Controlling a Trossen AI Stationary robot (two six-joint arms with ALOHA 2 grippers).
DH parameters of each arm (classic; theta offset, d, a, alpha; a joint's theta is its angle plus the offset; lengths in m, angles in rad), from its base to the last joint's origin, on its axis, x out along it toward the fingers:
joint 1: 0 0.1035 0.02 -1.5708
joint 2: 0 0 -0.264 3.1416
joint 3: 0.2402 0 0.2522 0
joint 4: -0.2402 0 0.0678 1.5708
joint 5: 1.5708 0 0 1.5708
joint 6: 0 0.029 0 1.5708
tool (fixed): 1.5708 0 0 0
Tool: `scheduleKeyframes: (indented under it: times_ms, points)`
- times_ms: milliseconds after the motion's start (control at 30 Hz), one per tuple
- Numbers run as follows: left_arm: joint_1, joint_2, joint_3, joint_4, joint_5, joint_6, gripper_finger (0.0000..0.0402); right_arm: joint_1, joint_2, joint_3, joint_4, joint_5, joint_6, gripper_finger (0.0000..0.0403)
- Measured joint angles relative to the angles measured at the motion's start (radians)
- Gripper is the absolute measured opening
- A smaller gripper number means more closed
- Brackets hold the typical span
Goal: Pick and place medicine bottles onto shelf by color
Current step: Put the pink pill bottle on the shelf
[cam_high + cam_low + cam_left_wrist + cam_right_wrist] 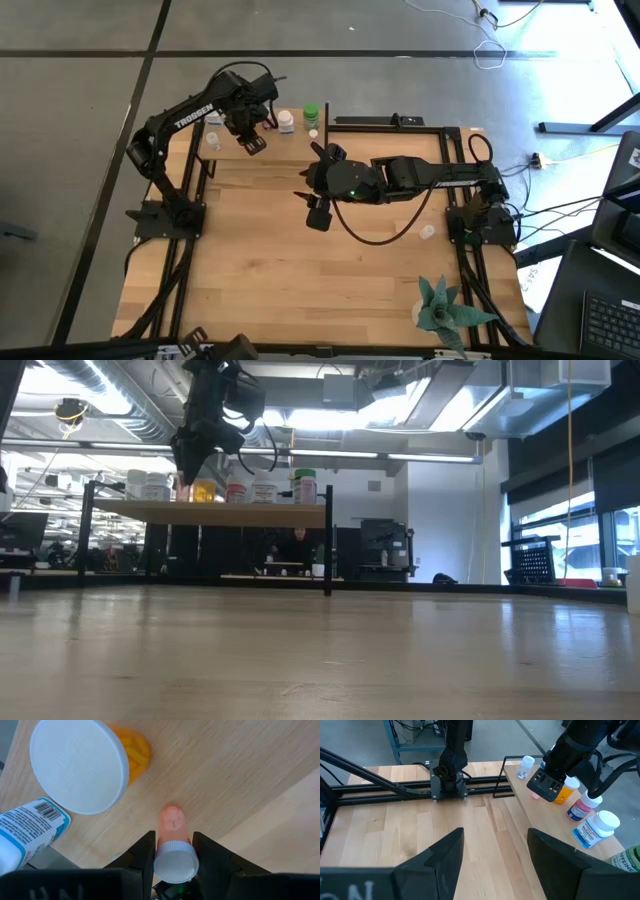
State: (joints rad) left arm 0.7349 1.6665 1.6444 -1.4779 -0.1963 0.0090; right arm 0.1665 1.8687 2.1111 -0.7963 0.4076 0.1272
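My left gripper [172,840] hangs over the near edge of the light wood shelf [225,770], at its left part, shut on a small pink bottle [172,820] with a white cap. The right wrist view shows this gripper [547,785] among the bottles standing on the shelf: a clear one [525,767], an orange one [567,790], a pink-labelled one [582,807], a white one with a blue label [595,830] and a green one [627,857]. My right gripper [318,208] is open and holds nothing, above the middle of the table. My left gripper pinches the pink bottle's upper body [172,832], just under its white cap [175,862], between its two fingers [142,855]. It comes from above, pointing down. The bottle stands upright, base [535,796] at the shelf top; whether it rests there I cannot tell.
An orange bottle [100,760] and the blue-labelled white bottle [25,830] stand close beside the held one. One small bottle [427,232] lies on the table's right part, and a green spiky plant [445,305] stands near the right near corner. Black shelf posts [328,550] rise from the table.
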Motion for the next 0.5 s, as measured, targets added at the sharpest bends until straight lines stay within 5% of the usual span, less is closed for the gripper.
scheduleKeyframes:
  times_ms: [500]
  points:
    - [0.000, 0.000, 0.000, -0.002, 0.039, -0.005, 0.0108, 0.000, 0.000, 0.000, 0.000, 0.000, 0.000, 0.0221]
